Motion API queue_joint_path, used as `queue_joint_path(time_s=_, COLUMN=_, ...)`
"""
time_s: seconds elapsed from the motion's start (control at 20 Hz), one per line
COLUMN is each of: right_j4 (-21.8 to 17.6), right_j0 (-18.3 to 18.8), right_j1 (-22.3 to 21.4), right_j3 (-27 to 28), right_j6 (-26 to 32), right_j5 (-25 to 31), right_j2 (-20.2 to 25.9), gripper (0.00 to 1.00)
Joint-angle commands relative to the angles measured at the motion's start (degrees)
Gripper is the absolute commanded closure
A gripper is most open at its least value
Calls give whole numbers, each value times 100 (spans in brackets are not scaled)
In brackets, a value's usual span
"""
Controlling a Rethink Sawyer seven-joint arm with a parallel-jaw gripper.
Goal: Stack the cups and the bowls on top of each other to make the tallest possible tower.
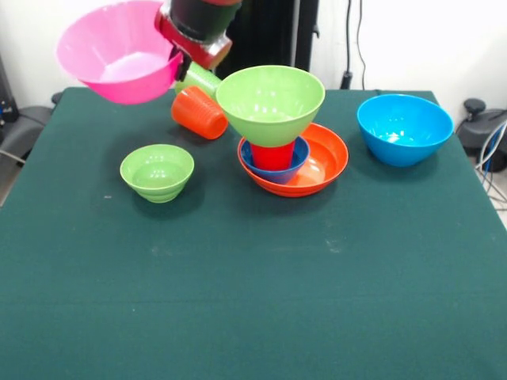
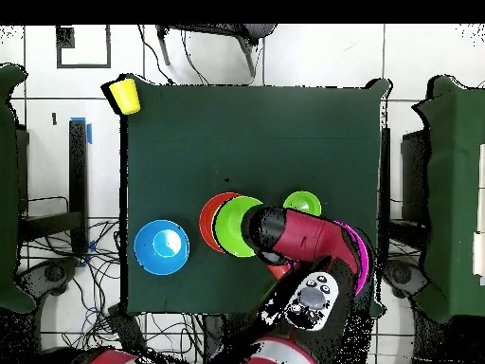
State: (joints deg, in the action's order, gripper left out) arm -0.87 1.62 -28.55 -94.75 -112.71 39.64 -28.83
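Note:
My gripper is shut on the rim of the huge pink bowl and holds it tilted in the air at the far left. In the overhead view only the pink bowl's rim shows past my arm. The tower stands mid-table: the wide orange bowl at the base, the small dark blue bowl in it, the red cup, then the large green bowl on top. An orange cup lies on its side beside the tower, with a light green cup behind it.
A small green bowl sits alone left of the tower. A large blue bowl sits at the far right. A yellow cup stands at the table's far corner in the overhead view. My arm covers the area beside the tower.

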Motion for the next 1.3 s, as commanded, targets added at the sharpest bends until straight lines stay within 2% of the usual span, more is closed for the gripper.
queue_joint_path(time_s=0.05, right_j4=127, right_j0=-105, right_j1=-419, right_j3=361, right_j6=-832, right_j5=534, right_j2=136, gripper=100)
queue_joint_path(time_s=0.35, right_j4=132, right_j0=-387, right_j1=-770, right_j3=407, right_j6=-941, right_j5=1112, right_j2=-37, gripper=100)
queue_joint_path(time_s=0.7, right_j4=349, right_j0=-758, right_j1=-1066, right_j3=501, right_j6=-1214, right_j5=1647, right_j2=-110, gripper=100)
queue_joint_path(time_s=0.95, right_j4=508, right_j0=-1028, right_j1=-1092, right_j3=593, right_j6=-1500, right_j5=2003, right_j2=-180, gripper=100)
queue_joint_path(time_s=1.3, right_j4=693, right_j0=-1221, right_j1=-940, right_j3=685, right_j6=-1800, right_j5=2056, right_j2=-162, gripper=100)
